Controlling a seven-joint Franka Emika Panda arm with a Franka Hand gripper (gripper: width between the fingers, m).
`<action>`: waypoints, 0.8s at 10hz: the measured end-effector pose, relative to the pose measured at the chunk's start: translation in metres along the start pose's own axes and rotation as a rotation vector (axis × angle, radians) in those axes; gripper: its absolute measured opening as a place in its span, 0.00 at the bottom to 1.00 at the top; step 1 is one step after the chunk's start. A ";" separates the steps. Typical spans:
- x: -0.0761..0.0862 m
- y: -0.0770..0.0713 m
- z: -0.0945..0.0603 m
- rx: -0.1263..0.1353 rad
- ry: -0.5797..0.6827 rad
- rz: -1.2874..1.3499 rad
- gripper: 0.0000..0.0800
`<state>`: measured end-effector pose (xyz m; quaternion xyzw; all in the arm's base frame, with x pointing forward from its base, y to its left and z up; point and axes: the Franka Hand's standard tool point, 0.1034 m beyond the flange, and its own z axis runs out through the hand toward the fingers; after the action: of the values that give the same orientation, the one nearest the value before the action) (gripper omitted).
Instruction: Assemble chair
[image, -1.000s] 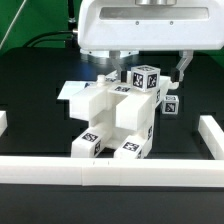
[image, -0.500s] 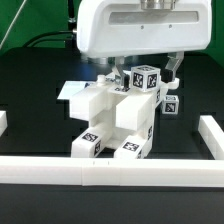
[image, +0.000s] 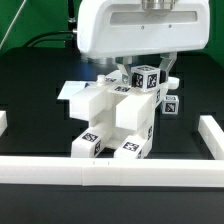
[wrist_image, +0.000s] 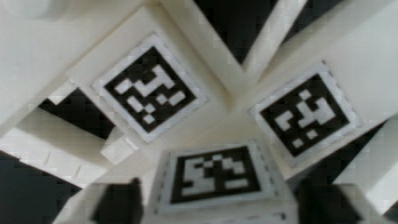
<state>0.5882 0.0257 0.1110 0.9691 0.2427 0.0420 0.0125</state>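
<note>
The chair (image: 112, 118), a chunky white body of joined blocks with square tags, stands in the middle of the black table in the exterior view. At its top right is a tagged block (image: 146, 77). My gripper (image: 143, 70) hangs straight over that block, one finger down each side of it. In the wrist view the same block (wrist_image: 222, 172) fills the space between the two dark fingers (wrist_image: 121, 200), which lie against its sides. Two more tagged faces (wrist_image: 151, 85) of the chair show beyond it. A small tagged cube (image: 172, 103) sits at the chair's right side.
A flat white piece (image: 72, 92) juts out at the chair's left in the exterior view. Low white border rails run along the front (image: 110, 170), the right (image: 212, 135) and the left edge (image: 3, 125). The arm's large white head covers the back of the scene.
The finger on the exterior view's right has moved inward, from standing apart from the tagged block to lying against its side. The chair has not shifted.
</note>
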 end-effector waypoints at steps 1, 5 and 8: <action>0.000 0.000 0.000 0.000 0.000 0.019 0.33; 0.000 0.000 0.000 0.002 0.001 0.243 0.33; 0.000 0.000 0.000 0.002 0.000 0.431 0.33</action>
<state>0.5881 0.0259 0.1106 0.9986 0.0300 0.0436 0.0023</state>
